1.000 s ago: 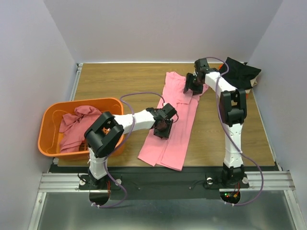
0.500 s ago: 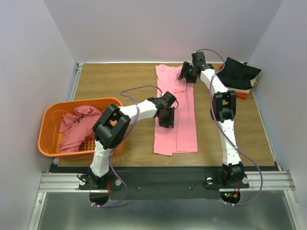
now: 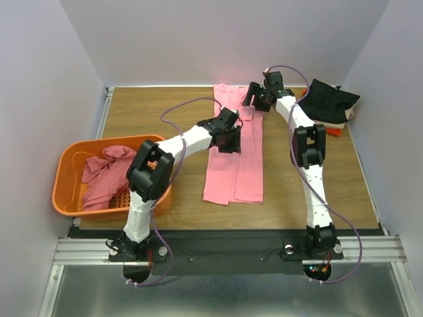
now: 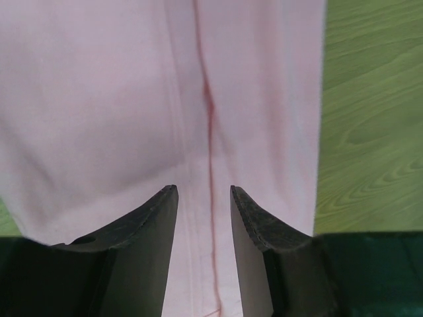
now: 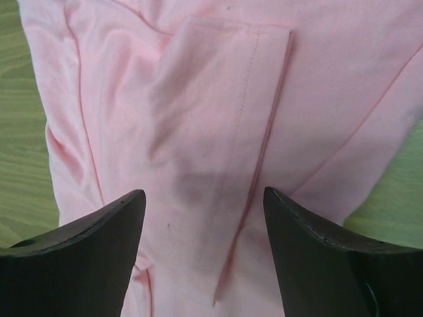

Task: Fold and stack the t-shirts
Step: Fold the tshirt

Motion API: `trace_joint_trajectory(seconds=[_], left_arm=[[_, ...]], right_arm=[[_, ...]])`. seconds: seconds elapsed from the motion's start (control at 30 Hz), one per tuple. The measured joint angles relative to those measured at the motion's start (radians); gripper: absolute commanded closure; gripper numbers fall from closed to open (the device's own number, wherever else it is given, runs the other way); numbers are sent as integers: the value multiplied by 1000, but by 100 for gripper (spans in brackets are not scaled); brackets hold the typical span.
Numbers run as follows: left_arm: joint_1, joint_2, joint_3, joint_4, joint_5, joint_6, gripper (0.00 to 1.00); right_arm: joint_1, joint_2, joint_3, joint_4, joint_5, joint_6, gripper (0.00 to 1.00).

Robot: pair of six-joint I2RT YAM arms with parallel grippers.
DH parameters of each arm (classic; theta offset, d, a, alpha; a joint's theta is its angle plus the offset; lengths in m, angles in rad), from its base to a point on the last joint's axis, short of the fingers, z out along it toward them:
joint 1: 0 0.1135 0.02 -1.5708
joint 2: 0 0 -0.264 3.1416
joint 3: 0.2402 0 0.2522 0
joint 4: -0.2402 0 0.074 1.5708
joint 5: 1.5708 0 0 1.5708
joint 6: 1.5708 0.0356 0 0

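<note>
Spread mid-tabletop (image 3: 152, 112) as a long narrow strip, sides already folded in: the light pink t-shirt (image 3: 234, 168), far end up at the back edge, near end toward the arm bases. Left gripper (image 4: 203, 191) low over the strip's left half, jaws a narrow gap apart, bare cloth showing between them, nothing pinched. Right gripper (image 5: 205, 195) over the far end beside a stitched fold, jaws wide apart, likewise clamped on nothing. Probably next: the crosswise fold. To do it well, settle both sets of jaws onto the two far corners, bite through every layer at once, and close at the same time. Lift only enough to clear the cloth, carry the end straight toward the near hem, keep the side edges lined up, and lay down without dragging. Afterwards, on to the black t-shirt (image 3: 330, 99) topping the pile at far right. Waiting in the orange basket (image 3: 66, 158): the darker rose t-shirt (image 3: 99, 175).
</note>
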Motion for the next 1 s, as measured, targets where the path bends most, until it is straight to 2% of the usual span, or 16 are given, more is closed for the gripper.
trace_joint_trajectory(seconds=[0.13,0.2,0.37,0.4,0.47,0.6,0.8,1.0], left_arm=[[-6,-75,-8,34,-21,23,50],[-8,-167,-64,68,-35,34,50],[-17,-470,-323,109,-76,32,49],[-19,-512,-363,105,-88,29,49],[-27,-574,-443,97,-109,19,49],[-61,-582,-534,19,-165,2,49],[-135,-509,-509,-136,-269,-29,49],[-176,-499,-507,-200,-313,-95,49]], right_arm=[[2,-86,-80,-12,-2,-48,20],[1,-174,-181,-10,-7,-62,20],[5,-595,-579,8,-18,-73,20],[7,-721,-708,16,-21,-67,20],[14,-868,-851,20,-23,-60,20],[58,-1103,-1181,21,-19,-17,23],[182,-1215,-1572,-69,11,122,26],[278,-1308,-1661,-107,48,260,30]])
